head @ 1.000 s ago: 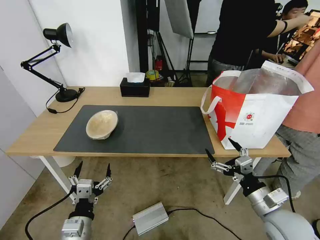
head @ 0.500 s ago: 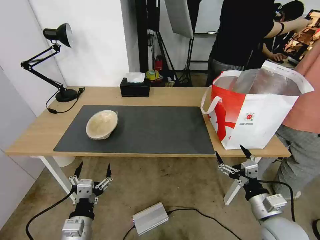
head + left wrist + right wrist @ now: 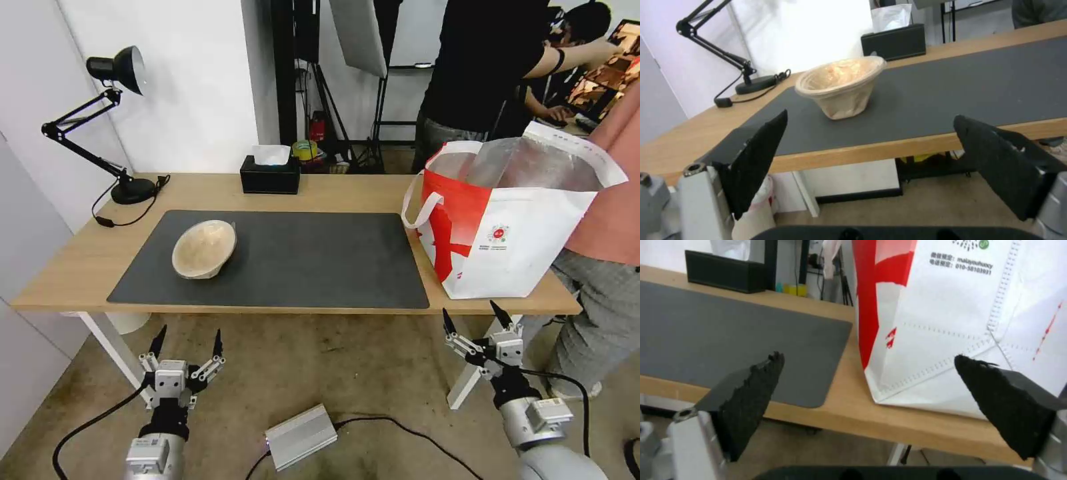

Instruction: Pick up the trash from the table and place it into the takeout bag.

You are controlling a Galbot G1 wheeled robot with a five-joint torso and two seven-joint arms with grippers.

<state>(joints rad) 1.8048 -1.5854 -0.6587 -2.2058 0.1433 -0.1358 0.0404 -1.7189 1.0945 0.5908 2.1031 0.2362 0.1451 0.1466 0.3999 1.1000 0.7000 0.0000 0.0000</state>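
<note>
A beige pulp bowl, the trash in sight, lies tilted on the dark grey mat at the table's left. The red-and-white takeout bag stands open on the table's right end, its foil lining showing. My left gripper hangs open below the table's front edge, in front of the bowl. Open too, my right gripper sits low before the bag's front corner, below the table edge. Both are empty.
A black tissue box stands at the table's back edge, a black desk lamp at the back left. A silver box with a cable lies on the floor. A person stands right of the bag; a white table leg is by my right gripper.
My right gripper has dropped lower and shifted right, away from the bag's front. The left gripper, the bowl and the bag have stayed put.
</note>
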